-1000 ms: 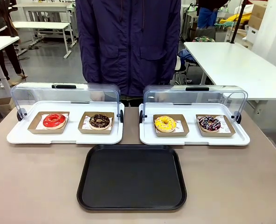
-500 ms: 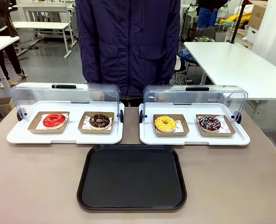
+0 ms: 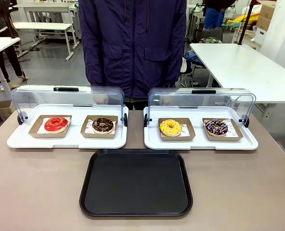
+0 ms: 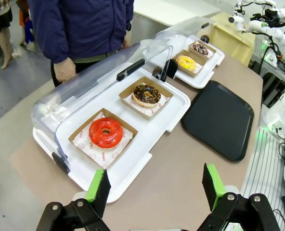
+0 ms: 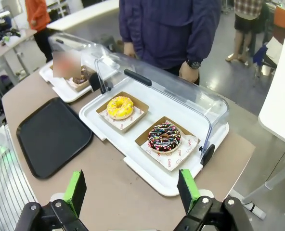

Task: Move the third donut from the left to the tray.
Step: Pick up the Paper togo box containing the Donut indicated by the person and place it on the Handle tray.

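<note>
The third donut from the left [image 3: 171, 127] has yellow glaze and sprinkles and rests in a brown cardboard holder on the right white tray; I also see this donut [image 5: 120, 107] in the right wrist view and the same donut [image 4: 186, 62] far off in the left wrist view. The black tray [image 3: 136, 182] lies in front of it, nothing on it; the same tray [image 5: 52, 135] and tray [image 4: 219, 118] appear in both wrist views. My left gripper [image 4: 155, 186] hovers open above the table's left end. My right gripper [image 5: 133, 191] hovers open above the right end.
A red donut [image 3: 56, 124] and a chocolate donut [image 3: 103, 125] sit on the left white tray [image 3: 17, 140]. A dark sprinkled donut [image 3: 216, 127] shares the right white tray [image 3: 152, 143]. Both clear domed lids are raised. A person [image 3: 133, 43] stands at the far edge.
</note>
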Controlling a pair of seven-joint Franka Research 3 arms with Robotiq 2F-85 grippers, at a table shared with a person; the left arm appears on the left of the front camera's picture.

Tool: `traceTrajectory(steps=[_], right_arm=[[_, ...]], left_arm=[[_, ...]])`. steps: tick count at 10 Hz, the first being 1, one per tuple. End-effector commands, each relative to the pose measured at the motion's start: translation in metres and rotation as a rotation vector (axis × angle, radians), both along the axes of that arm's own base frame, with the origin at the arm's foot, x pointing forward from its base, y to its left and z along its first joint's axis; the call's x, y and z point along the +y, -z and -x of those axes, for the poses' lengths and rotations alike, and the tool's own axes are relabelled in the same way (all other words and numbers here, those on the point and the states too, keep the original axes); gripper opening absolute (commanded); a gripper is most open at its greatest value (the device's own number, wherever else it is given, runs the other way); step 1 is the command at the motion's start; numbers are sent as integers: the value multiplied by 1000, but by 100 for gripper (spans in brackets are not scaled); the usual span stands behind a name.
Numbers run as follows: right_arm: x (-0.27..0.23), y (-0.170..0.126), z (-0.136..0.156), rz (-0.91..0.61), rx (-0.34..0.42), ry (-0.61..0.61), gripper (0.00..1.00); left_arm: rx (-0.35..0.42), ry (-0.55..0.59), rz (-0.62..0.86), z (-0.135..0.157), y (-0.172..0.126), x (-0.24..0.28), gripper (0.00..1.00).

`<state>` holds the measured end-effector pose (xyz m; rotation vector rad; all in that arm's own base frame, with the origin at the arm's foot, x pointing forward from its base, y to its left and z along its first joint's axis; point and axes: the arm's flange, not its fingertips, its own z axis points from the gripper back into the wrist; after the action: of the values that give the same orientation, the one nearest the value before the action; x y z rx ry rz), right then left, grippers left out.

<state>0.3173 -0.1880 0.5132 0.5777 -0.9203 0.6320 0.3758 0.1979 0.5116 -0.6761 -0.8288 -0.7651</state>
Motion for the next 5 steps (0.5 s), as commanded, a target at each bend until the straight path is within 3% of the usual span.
traceTrajectory(steps=[1, 5], right_arm=[[-2, 0, -2, -4, -29, -15, 100], [-2, 0, -2, -4, -29, -15, 100]], left_arm=[[-10, 11, 7, 1, -2, -1, 100], [-10, 11, 7, 1, -2, -1, 100]])
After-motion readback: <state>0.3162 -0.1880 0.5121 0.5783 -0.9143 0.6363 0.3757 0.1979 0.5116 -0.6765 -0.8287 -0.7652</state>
